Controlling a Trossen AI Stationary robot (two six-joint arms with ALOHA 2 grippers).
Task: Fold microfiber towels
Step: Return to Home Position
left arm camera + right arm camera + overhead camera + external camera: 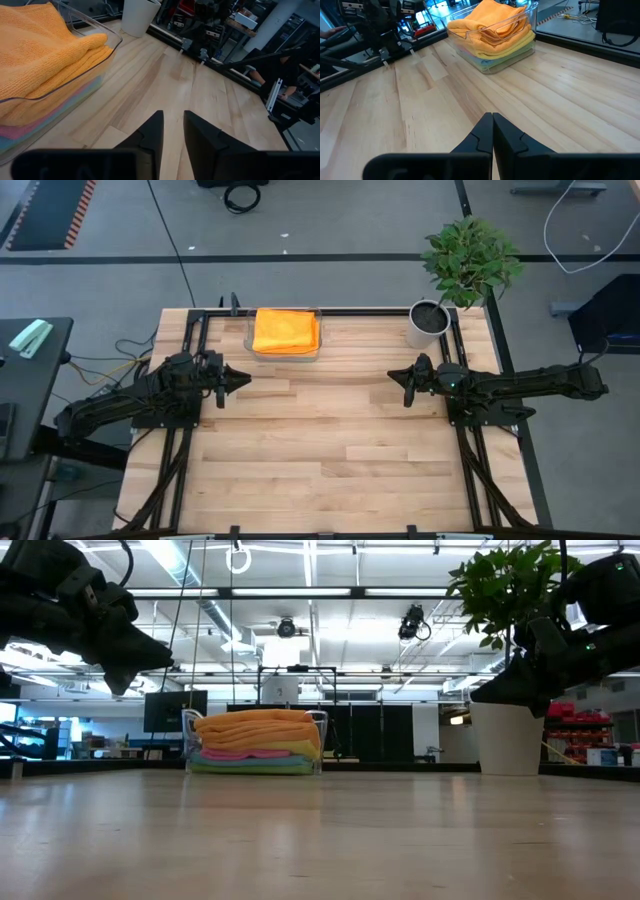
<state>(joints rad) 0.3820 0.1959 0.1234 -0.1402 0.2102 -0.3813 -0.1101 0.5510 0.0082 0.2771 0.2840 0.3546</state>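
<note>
Step in hand, by my reading: the closing move to the rest pose. No loose cloth lies on the bench (330,450), so the folding looks complete.

Left end effector (243,379): held above the bench's left side, near the transparent bin (249,345) but apart from it, tips pointing toward centre. Its fingers are a narrow gap apart with nothing between them.

Right end effector (396,376): held above the right side, near the potted plant (426,323), tips pointing toward centre. Its fingers meet tip to tip and grip nothing.

Microfiber towels (285,330): all folded and stacked in the bin at the far edge of the bench. Orange is on top, with pink, yellow and green layers showing through the wall in the low view. The orange top bulges above the rim, soft and slightly rumpled, with its edges within the walls.

Next move, judged: no grasp is needed. Each arm only has to settle into its parked pose, keeping clear of the bin and the plant.
</note>
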